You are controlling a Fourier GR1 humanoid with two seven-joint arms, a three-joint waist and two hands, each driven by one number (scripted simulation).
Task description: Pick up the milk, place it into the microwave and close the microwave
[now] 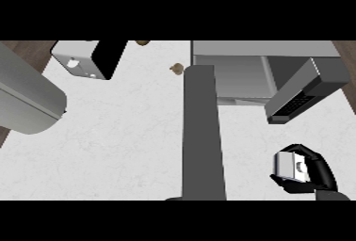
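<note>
A small white milk carton [290,165] is at the lower right, just above the counter, with my right hand [316,175] shut on it, fingers over its top and thumb under it. The microwave [233,70] stands at the back right with its cavity open. Its dark door [203,136] swings out toward me down the middle of the view. Its keypad panel [300,96] is on its right side. The carton is in front of that panel and to the right of the door. My left hand does not show; a big grey rounded object on the counter fills the left edge.
A white and black appliance [89,57] sits at the back left of the pale counter [118,141]. Two small brown items [176,68] [142,42] lie near the back edge, left of the microwave. Dark wooden floor [28,49] shows beyond the counter's left corner.
</note>
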